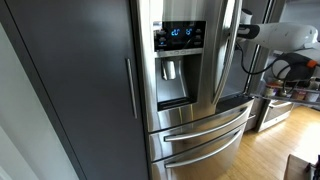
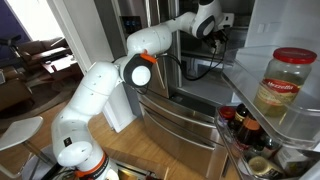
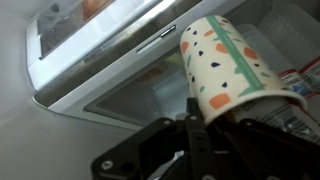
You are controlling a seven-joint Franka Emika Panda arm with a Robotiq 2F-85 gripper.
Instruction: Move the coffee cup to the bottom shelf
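My gripper is clamped on the white paper coffee cup printed with orange and green spots. In the wrist view the cup sits between my black fingers, tilted, with its base toward eleven o'clock and its rim toward four o'clock. It hangs in the air inside the stainless steel refrigerator and rests on no shelf.

Close by the cup, from nine to ten o'clock, runs a white-framed glass shelf with a clear plastic drawer under it. That edge is the nearest thing in my way. Something orange lies on the shelf at the top of the view, too blurred to name. At three o'clock of the cup a red-and-white packet is just visible.

In an exterior view my white arm reaches up to the gripper at the mouth of the upper compartment at one o'clock; I cannot see the cup there. The open door stands at three o'clock and carries a big glass jar with a red lid, with dark bottles in the bin below at five o'clock. In an exterior view the closed door with its water dispenser hides my gripper, and only the arm shows at two o'clock.
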